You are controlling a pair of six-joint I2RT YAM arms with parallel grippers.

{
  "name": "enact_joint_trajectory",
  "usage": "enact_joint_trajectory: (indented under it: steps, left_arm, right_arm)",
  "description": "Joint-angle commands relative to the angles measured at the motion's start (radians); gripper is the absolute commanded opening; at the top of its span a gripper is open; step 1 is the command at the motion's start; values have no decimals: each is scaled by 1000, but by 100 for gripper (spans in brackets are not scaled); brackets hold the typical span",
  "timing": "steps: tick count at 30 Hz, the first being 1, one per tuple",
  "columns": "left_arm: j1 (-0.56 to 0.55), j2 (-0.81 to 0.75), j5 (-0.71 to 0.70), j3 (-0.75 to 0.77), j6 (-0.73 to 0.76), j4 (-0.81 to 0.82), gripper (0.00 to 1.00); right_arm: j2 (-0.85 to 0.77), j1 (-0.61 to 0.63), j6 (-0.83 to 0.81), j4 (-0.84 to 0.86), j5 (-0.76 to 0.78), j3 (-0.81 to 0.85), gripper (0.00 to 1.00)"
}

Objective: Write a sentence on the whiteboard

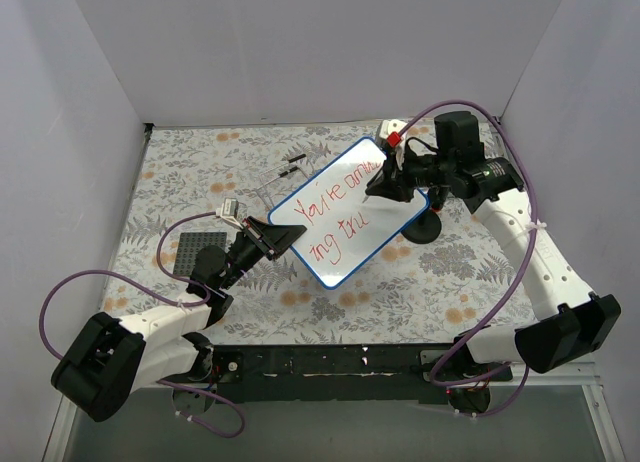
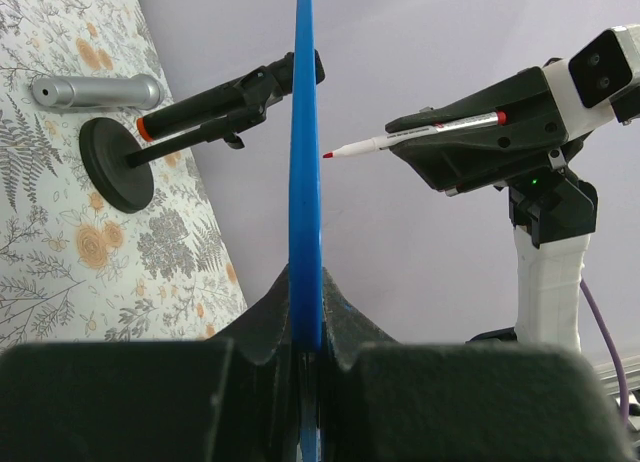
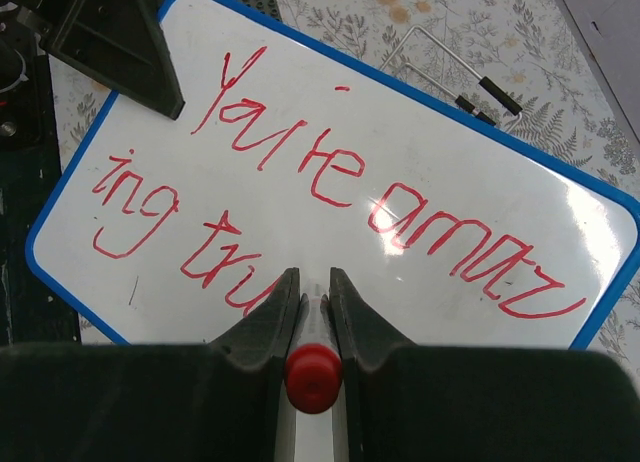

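Note:
The whiteboard (image 1: 345,244), white with a blue rim, is held tilted above the table. My left gripper (image 1: 283,237) is shut on its left edge near the upper left corner; in the left wrist view the blue rim (image 2: 305,162) runs edge-on out of the gripper (image 2: 306,322). The sentence (image 3: 300,172) in red reads "You're amaz" over "ing tru" on the whiteboard (image 3: 400,112). My right gripper (image 3: 314,282) is shut on a red marker (image 3: 313,377), pointing at the board just after "tru". Its tip (image 2: 327,155) stands at the board's face; whether it touches I cannot tell.
A black round stand (image 1: 425,227) holding a black pen (image 2: 200,112) sits right of the board, with a silver cylinder (image 2: 95,90) beyond it. A dark grey studded plate (image 1: 200,252) lies at the left. A wire frame (image 3: 450,67) lies behind the board. White walls enclose the table.

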Motion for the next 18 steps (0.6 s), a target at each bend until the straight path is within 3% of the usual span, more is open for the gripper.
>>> enact_joint_trajectory:
  steps: [1,18]
  left_arm:
    - [-1,-19,2,25,-93,121,0]
    - [-1,-21,-1,24,-93,127,0]
  right_arm:
    - [1,0,33,58,-8,35,1]
    - [-16,8,47,87,15,-35,1]
